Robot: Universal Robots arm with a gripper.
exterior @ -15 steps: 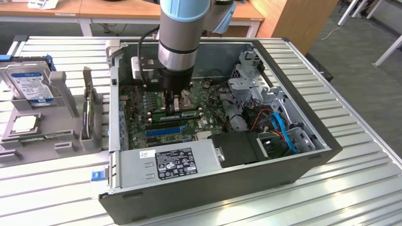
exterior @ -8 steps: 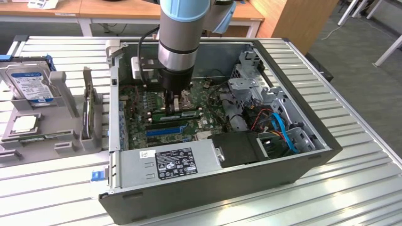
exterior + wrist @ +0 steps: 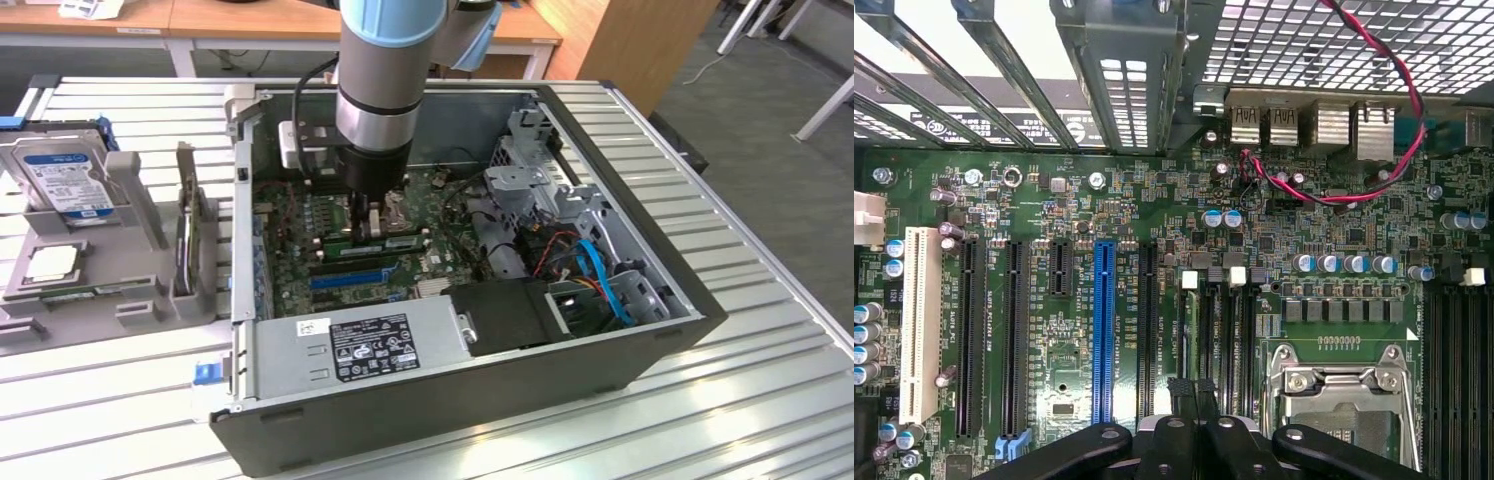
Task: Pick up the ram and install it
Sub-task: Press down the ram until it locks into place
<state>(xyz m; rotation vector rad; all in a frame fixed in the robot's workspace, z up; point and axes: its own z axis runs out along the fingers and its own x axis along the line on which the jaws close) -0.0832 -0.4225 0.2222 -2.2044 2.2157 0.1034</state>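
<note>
The jaws are seen drawn tightly together. In the wrist view the black fingers (image 3: 1166, 445) of the gripper (image 3: 1194, 440) meet side by side with no gap between them. Whether anything is pinched there cannot be told.

In the exterior view the gripper (image 3: 378, 222) is held low inside the open computer case (image 3: 627, 350), pointed straight down at the green motherboard (image 3: 300, 225). The fingertips are placed over the row of black memory slots (image 3: 1219, 340), between the processor socket (image 3: 1344, 385) and the blue slot (image 3: 1104, 340).

A long, thin green strip, taken to be the ram (image 3: 378, 243), is seen in the exterior view just beside the fingertips. It lies along the memory slots, parallel to the blue slot (image 3: 354, 277). Whether it is fully seated cannot be told.

Beyond the slots, a red and black wire pair (image 3: 1394, 150) is looped over the rear ports. The power supply (image 3: 360, 345), marked with a black label, is mounted along the case's near edge, and blue cables (image 3: 607, 280) are bundled at the exterior view's right.

Outside the case, at the exterior view's left, a grey holder (image 3: 127, 300) is set on the slatted table (image 3: 747, 400). A hard drive (image 3: 60, 180) is stood in it, and a processor chip (image 3: 51, 263) is laid flat on it.
</note>
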